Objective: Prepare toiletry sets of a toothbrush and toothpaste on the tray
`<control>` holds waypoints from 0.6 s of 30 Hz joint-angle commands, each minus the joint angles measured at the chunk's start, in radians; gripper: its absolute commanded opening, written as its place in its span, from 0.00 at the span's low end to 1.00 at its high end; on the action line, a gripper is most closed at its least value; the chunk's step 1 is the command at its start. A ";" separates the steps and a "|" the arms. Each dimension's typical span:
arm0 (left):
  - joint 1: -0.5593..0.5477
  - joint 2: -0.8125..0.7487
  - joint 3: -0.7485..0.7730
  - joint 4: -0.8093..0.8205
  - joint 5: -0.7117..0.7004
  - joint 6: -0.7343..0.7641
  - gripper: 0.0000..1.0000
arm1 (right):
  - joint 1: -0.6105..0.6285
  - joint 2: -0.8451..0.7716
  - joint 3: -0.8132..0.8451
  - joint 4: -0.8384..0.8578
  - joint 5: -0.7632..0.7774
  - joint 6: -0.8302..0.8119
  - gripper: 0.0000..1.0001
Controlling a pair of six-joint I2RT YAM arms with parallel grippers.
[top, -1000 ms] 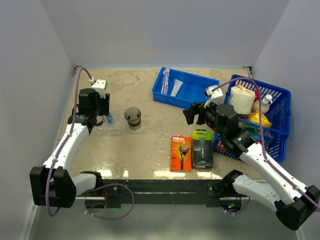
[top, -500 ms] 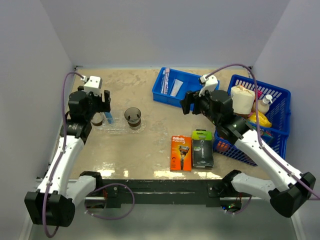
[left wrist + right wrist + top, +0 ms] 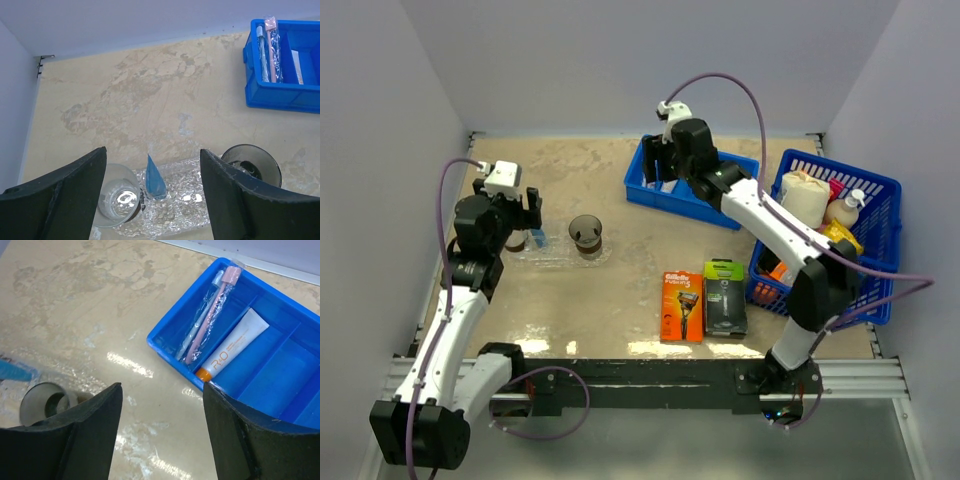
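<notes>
On the left, over the clear tray [image 3: 180,220], our left gripper [image 3: 152,157] hangs spread and empty above a blue pointed item [image 3: 155,179] beside a clear cup [image 3: 117,200]. Farther right, our right gripper [image 3: 162,390], jaws wide, hovers by the left end of the blue bin [image 3: 167,337]; wrapped toothbrushes [image 3: 212,310] and a toothpaste tube [image 3: 232,347] lie just ahead. We judge fetching is in hand: descend, straddle one toothbrush, close.

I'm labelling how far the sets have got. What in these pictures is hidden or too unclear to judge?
Top view: the right end effector covers the left compartment of the blue bin.
Left wrist view: a finger hides part of the clear cup; the outline of the tray is faint.
Right wrist view: a blue item is cut off by the left edge.
Top view: contents of the basket are small and partly behind the right arm.
</notes>
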 commanded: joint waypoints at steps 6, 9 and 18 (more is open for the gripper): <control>0.007 -0.029 -0.019 0.048 -0.015 -0.009 0.79 | -0.114 0.286 0.276 -0.122 0.028 0.077 0.60; 0.007 -0.026 -0.021 0.048 -0.020 -0.009 0.79 | -0.135 0.348 0.300 -0.133 0.071 0.100 0.59; 0.007 -0.025 -0.024 0.039 -0.031 -0.007 0.79 | -0.152 0.501 0.360 -0.158 0.128 0.128 0.56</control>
